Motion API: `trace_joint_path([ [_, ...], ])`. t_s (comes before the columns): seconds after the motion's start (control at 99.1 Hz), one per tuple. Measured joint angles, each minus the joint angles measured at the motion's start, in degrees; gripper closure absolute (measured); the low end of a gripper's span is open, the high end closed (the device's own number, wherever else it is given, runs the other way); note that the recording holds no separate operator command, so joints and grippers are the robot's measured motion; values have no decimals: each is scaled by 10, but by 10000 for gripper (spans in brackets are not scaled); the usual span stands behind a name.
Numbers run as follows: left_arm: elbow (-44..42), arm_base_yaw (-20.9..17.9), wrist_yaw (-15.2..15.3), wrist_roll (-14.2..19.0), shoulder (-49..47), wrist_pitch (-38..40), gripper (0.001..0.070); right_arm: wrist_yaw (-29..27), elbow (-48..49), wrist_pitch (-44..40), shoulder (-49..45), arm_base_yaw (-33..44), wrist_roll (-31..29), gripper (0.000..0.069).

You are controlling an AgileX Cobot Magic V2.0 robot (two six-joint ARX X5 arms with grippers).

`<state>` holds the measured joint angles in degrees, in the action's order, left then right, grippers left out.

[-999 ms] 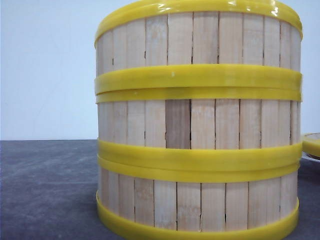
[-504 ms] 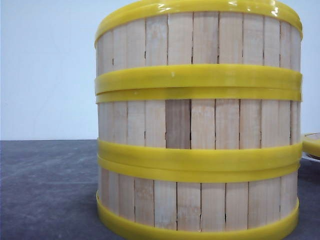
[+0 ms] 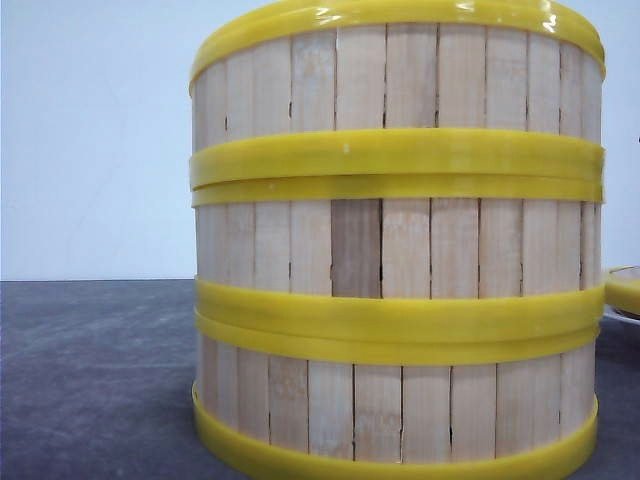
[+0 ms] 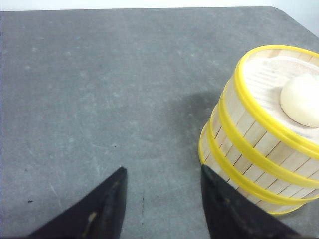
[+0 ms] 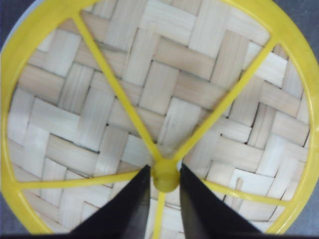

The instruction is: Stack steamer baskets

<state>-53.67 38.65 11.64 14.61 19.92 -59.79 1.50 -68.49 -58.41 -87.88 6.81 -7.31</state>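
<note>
Comparing front views across last second: no visible change, stack of three steamer baskets (image 3: 398,240) motionless on worktop (image 3: 95,380), filling frame centre to 3 o'clock. Sliver of lid (image 3: 623,290) at 3 o'clock edge. Left gripper (image 4: 162,204) apart, empty, above bare worktop; stack at its 2 o'clock with white bun (image 4: 300,102) in top basket. Right gripper (image 5: 165,191) straddles lid's centre knob (image 5: 165,175), fingers either side; firm clamp or mere closeness: cannot tell. Judgement: stacking done, lid placement pending.
</note>
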Motion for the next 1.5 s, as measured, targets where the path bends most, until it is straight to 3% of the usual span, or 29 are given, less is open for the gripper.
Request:
trace_joint_path([
  [0.555,0,0,0,0,0,0,438,3,-8,-6,6,0,0,633],
  [0.857,0,0,0,0,0,0,438,79,-64,-9,129,-17,0,633],
  [1.21,0,0,0,0,0,0,438,134,-68,-9,260,-149,0,635],
  [1.503,0,0,0,0,0,2,438,133,-68,10,264,-302,-5,635],
])
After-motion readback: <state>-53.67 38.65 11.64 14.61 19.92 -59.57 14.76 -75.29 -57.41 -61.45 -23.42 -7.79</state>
